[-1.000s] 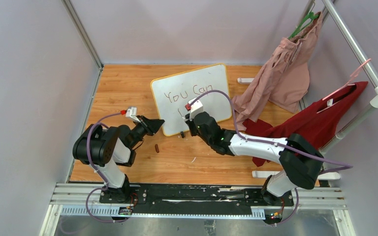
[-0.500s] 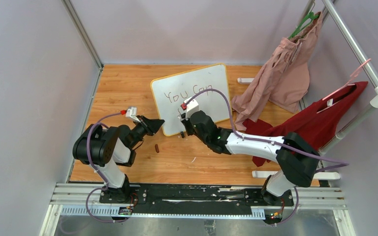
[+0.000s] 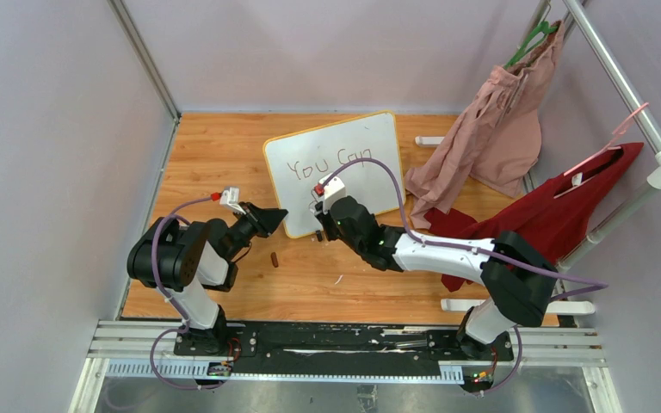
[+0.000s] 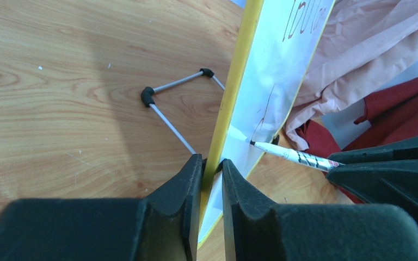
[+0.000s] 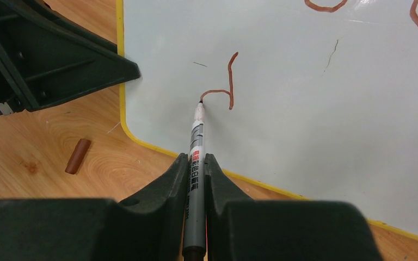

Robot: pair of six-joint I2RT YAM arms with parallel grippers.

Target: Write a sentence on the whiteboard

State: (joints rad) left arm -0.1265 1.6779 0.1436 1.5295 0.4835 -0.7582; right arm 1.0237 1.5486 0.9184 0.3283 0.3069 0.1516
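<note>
Right gripper (image 5: 196, 163) clenched the marker (image 5: 197, 136) on the whiteboard (image 5: 315, 125); left gripper (image 4: 212, 169) pinched its frame. Heavy pressure might tip it, distorting the sentence (image 5: 229, 81).

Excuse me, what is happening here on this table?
The left gripper has its jaws shut on the yellow edge of the whiteboard, steadying it. The right gripper holds a marker with its tip on the board. The sentence reads "You Can"; below it there is only a first stroke. A brown cap lies on the table.
</note>
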